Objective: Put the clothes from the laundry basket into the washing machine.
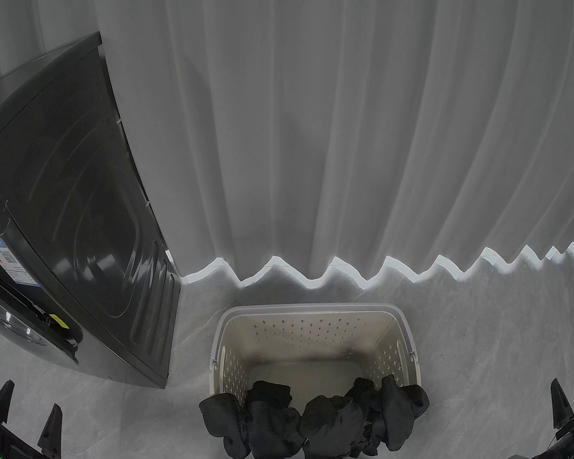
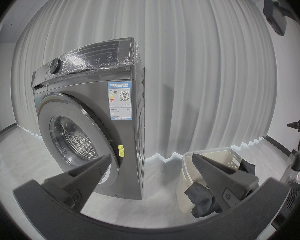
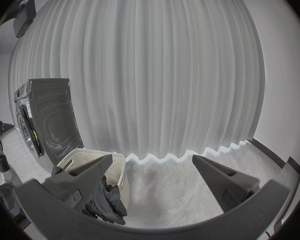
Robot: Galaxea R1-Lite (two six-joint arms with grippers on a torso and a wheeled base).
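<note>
Both spread and empty: left gripper (image 1: 29,409) and right gripper (image 1: 573,377) flank the laundry basket (image 1: 312,310). Dark clothes (image 1: 312,419) hang over its near rim. A shallow pinch could spill them on the floor (image 1: 491,326) or drag the basket. The washing machine (image 1: 76,224) door (image 2: 76,140) stands ajar.

Floor (image 1: 491,333) bears washing machine (image 1: 76,224), laundry basket (image 1: 312,308)

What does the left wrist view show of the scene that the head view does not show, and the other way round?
Left wrist view: the washing machine from the front, with its control panel under plastic film and the drum behind the round door. Head view: the laundry basket's bare bottom. Both: the basket with dark clothes draped over its near rim, the open left gripper, the curtain.
</note>
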